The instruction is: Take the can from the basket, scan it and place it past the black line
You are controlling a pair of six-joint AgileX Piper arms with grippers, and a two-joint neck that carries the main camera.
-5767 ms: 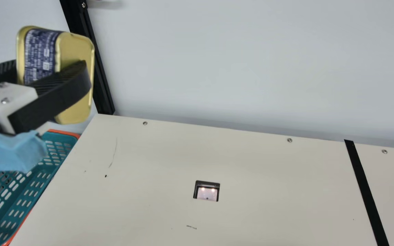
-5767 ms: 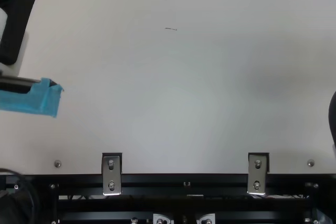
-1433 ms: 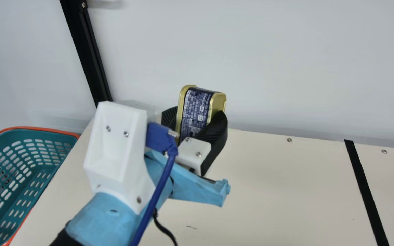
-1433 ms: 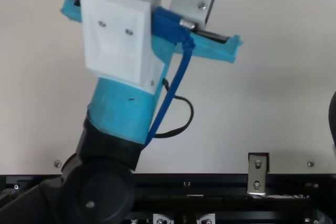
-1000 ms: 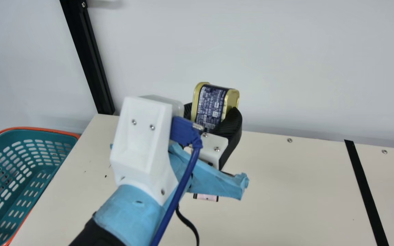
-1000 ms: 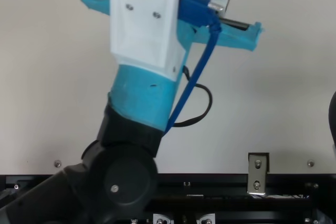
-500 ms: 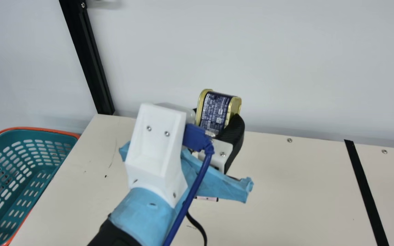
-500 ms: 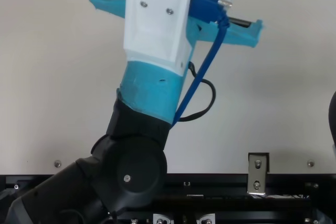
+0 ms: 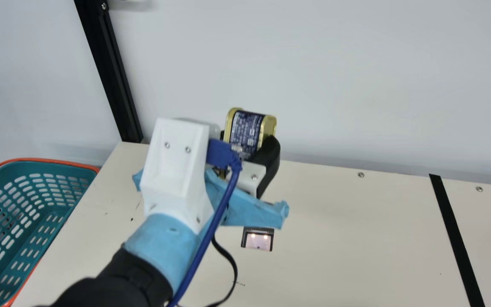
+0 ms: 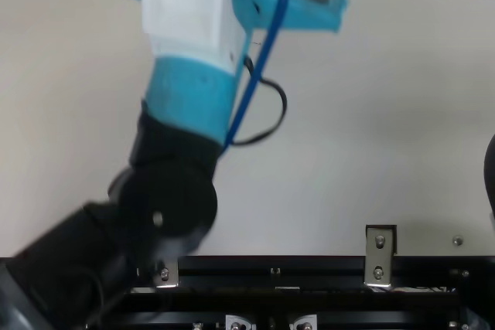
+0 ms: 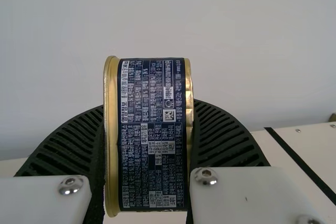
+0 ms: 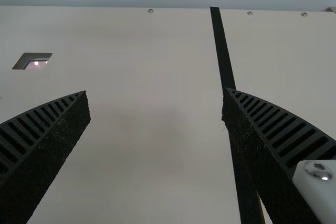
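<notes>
The left gripper [image 11: 147,104] grips the gold-rimmed can [image 9: 245,130] firmly; turn its square code [image 11: 168,115] toward the lit scanner window [image 9: 258,241]; the right gripper [image 12: 156,93] gapes.

Pale wall [image 9: 335,76] (black post [image 9: 111,76], too)

From 8 o'clock, black jointed left arm [image 10: 174,206] w/ light-blue wrap [image 10: 189,98] runs to white plastic housing [image 10: 186,17] at 11, thin black cable [image 10: 284,103] nr ctr, silver metal bracket [image 10: 380,250] at 4, black metal rail [image 10: 325,265] at 6.
</notes>
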